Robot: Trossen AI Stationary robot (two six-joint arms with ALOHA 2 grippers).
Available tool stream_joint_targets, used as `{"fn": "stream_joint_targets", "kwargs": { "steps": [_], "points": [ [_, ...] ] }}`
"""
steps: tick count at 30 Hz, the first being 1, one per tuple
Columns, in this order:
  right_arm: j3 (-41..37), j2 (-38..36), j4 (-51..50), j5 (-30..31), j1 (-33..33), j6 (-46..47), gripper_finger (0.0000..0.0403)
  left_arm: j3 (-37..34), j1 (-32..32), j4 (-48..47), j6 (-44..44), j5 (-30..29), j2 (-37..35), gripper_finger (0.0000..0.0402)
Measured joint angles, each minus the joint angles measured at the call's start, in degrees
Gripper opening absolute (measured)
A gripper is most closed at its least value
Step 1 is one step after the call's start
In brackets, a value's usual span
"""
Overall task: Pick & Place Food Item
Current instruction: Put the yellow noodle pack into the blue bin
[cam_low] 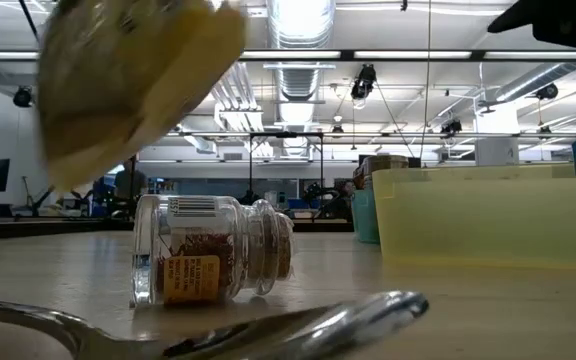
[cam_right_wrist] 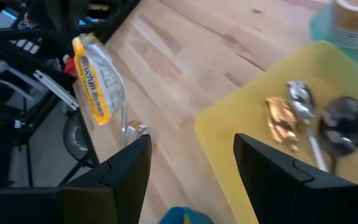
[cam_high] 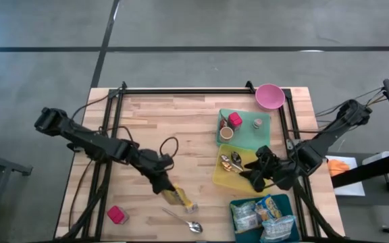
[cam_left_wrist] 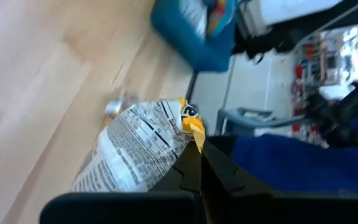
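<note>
Snack packet [cam_high: 178,196], yellow-edged with printed back, hangs clear of the wooden table [cam_high: 161,121] near its front edge. Left gripper [cam_high: 164,187] is clamped fully on the packet's top seam; the bag dangles below it in the right wrist view [cam_right_wrist: 96,78] and fills the left wrist view [cam_left_wrist: 135,155].

Directly beneath: small spice jar [cam_low: 211,262] lying on its side, a spoon [cam_high: 184,221] just beside it. Pink block [cam_high: 116,215] well apart toward the front left corner.

Right gripper [cam_high: 256,177] hovers over the yellow tray [cam_high: 220,177], fingers partway apart, holding nothing. Tray holds spoons and a gold-wrapped item. Blue bin [cam_high: 238,206] of packets near.

Risks, judged: the pinch is on a thin seam only, so a fast swing could slip the packet. A low carry could knock the jar rolling. The right arm sits over a likely drop zone; paths may cross.
</note>
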Motion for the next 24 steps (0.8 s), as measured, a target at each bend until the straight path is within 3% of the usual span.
{"fn": "stream_joint_targets", "kwargs": {
  "steps": [14, 18, 24],
  "points": [
    [0.0, 6.0, 12.6, -4.7, -2.0, -12.4, 0.0225, 10.3, 5.4, -0.1, 2.1, -8.4, 1.2, 0.0],
    [0.0, 6.0, 13.1, -4.5, -4.0, -13.0, 0.0225, 10.6, 7.6, 0.0, -0.7, -12.6, 1.2, 0.0],
    [0.0, 6.0, 13.8, -4.3, -8.9, -13.2, 0.0225, 10.6, 10.8, 0.4, -1.4, -13.6, 1.2, 0.0]
  ]
}}
